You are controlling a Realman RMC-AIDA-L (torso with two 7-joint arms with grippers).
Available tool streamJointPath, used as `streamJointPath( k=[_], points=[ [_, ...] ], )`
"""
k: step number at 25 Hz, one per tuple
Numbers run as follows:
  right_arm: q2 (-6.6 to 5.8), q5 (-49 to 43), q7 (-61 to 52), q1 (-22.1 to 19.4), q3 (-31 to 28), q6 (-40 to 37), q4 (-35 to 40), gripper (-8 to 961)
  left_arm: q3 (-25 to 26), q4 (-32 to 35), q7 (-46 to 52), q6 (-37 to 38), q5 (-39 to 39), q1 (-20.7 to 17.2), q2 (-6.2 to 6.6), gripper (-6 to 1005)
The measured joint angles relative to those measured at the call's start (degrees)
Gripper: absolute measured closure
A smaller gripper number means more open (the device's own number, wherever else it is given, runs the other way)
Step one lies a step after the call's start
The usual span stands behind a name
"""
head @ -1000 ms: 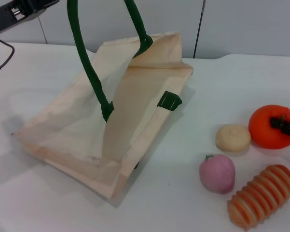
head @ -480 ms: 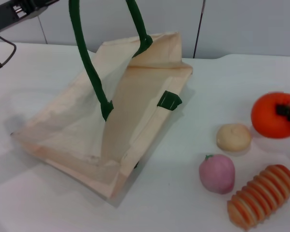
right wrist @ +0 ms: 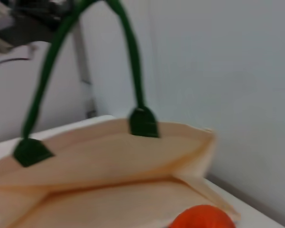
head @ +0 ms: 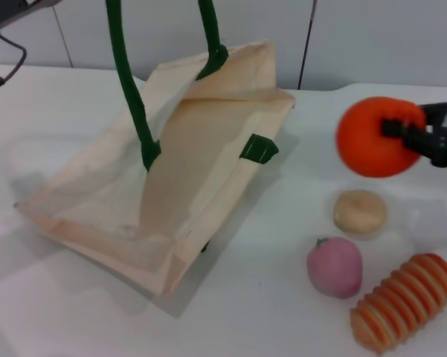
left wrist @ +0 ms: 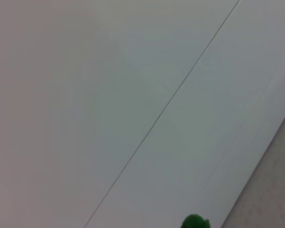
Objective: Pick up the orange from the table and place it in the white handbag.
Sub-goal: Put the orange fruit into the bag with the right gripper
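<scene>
The orange [head: 368,137] hangs in the air at the right, above the table, with my right gripper [head: 402,132] shut on it from the right side. The right wrist view shows the top of the orange [right wrist: 201,217] close in front of the bag's mouth. The white handbag [head: 201,171] lies tilted on the table at centre left, its mouth propped open toward the right. Its green handle [head: 126,82] is pulled straight up out of the picture. My left arm [head: 7,11] shows only at the top left corner. A green scrap of handle [left wrist: 194,222] shows in the left wrist view.
Below the orange, a pale round toy [head: 361,211], a pink fruit [head: 335,266] and a ribbed orange-striped toy [head: 403,301] lie on the white table [head: 283,312]. A grey wall stands behind the bag.
The right gripper has lifted the orange off the table and carried it up and left toward the handbag. The bag's handle and upper side have risen slightly.
</scene>
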State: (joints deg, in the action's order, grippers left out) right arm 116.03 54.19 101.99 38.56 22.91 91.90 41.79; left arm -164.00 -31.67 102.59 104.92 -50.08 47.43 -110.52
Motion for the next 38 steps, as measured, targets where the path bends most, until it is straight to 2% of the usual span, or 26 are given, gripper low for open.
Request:
streamJointPath(
  k=[11, 20, 38],
  points=[
    [0.26, 0.9, 0.9, 7.2, 7.0, 2.6, -6.3, 849, 0.0, -0.2, 0.2, 0.0, -0.2, 0.6, 0.10, 919],
    [0.42, 1.0, 2.2, 12.5, 9.9, 1.6, -11.6, 883, 0.0, 0.0, 0.2, 0.0, -0.2, 1.4, 0.13, 921],
    [0.54, 0.9, 5.8, 22.6, 12.7, -7.2, -24.2, 891, 0.0, 0.3, 0.2, 0.0, 0.2, 3.1, 0.14, 923]
  ],
)
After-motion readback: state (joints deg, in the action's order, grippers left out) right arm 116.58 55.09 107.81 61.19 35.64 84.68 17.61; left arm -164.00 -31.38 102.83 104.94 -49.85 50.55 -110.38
